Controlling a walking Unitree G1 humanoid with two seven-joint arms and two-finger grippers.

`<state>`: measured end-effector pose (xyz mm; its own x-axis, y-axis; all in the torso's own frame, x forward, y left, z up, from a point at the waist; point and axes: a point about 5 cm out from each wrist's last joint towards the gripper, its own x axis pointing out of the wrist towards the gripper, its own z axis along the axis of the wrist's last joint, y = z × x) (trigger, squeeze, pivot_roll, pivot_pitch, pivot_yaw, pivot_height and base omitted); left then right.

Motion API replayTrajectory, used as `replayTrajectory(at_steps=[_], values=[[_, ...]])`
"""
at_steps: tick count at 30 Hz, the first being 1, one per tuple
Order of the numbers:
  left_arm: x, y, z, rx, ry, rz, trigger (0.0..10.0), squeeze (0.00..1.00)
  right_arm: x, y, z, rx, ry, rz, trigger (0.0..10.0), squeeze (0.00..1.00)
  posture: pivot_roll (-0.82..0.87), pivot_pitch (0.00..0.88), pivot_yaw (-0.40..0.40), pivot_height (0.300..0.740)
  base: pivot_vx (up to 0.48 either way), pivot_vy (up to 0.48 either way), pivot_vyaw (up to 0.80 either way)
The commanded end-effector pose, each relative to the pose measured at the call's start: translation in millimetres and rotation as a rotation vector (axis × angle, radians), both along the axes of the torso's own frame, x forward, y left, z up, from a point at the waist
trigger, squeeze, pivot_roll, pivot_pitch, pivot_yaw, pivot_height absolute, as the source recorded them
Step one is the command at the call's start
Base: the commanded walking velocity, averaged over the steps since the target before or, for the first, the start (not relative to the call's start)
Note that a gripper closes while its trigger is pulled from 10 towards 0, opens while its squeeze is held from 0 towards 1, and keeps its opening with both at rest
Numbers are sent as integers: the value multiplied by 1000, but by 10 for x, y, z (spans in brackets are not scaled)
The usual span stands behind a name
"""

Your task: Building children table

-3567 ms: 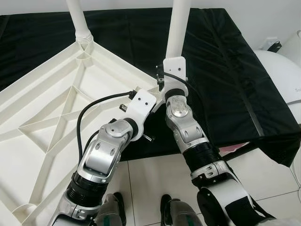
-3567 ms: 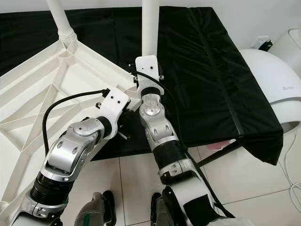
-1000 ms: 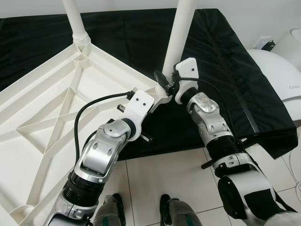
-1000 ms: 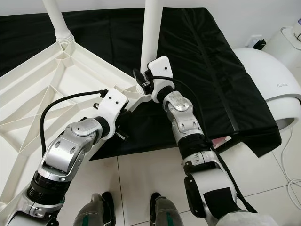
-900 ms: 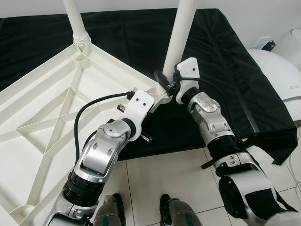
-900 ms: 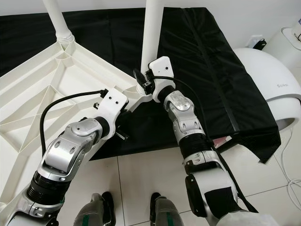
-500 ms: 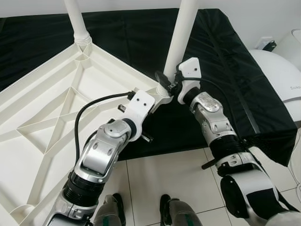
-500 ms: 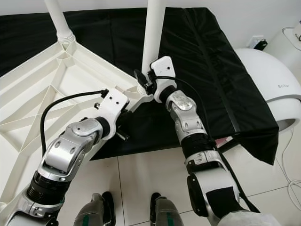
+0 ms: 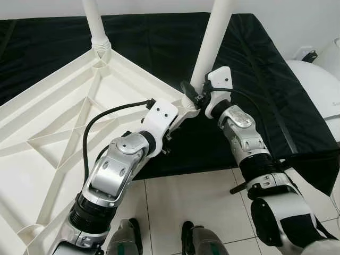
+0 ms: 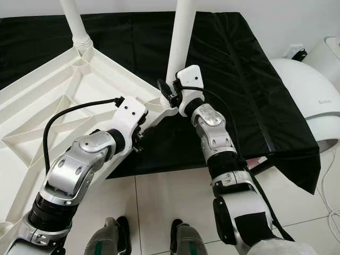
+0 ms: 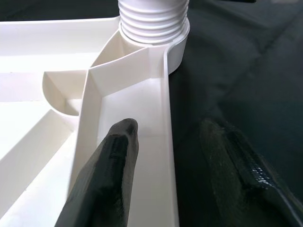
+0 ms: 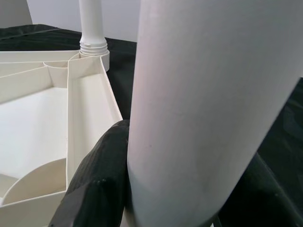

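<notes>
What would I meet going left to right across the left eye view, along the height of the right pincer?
Tabletop underside → left arm's wrist plate → right pincer gripping the near leg → black cloth → white appliance.

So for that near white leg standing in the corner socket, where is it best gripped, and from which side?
Low on the round shaft of the near leg, just above its threaded base, where the right gripper grips it, fingers either side. Come from the robot's side over the black cloth; the tabletop ribs block the left. This seems steadiest for turning.
</notes>
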<state>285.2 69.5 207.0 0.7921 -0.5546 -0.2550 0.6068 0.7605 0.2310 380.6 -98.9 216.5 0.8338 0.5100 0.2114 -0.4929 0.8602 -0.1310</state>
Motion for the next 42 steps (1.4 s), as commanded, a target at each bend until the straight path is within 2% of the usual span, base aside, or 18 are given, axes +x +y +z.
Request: replayTrajectory(at_steps=[1, 15, 23, 28, 34, 42], values=[[-26, -48, 12, 4, -12, -25, 10000, 0, -25, -70, -367, -13, 152, -21, 10000, 0, -74, 213, -29, 740, 0, 0, 0], [-16, -23, 31, 1, -20, -16, 10000, 0, -6, -70, -212, 55, 94, -6, 10000, 0, -71, 217, -33, 740, 0, 0, 0], [5, -5, 35, 4, -25, -9, 10000, 0, -1, -87, 59, 158, 0, 35, 10000, 0, -73, 220, -32, 740, 0, 0, 0], [10, -3, 38, 5, -27, -9, 10000, 0, -3, -84, 101, 165, -12, 48, 10000, 0, -75, 221, -33, 740, 0, 0, 0], [32, 9, 45, 6, -31, -4, 10000, 0, 6, -127, 320, 201, -81, 70, 10000, 0, -77, 219, -32, 740, 0, 0, 0], [40, 9, 52, 5, -33, -4, 10000, 0, 4, -121, 359, 199, -94, 82, 10000, 0, -77, 217, -33, 740, 0, 0, 0]])
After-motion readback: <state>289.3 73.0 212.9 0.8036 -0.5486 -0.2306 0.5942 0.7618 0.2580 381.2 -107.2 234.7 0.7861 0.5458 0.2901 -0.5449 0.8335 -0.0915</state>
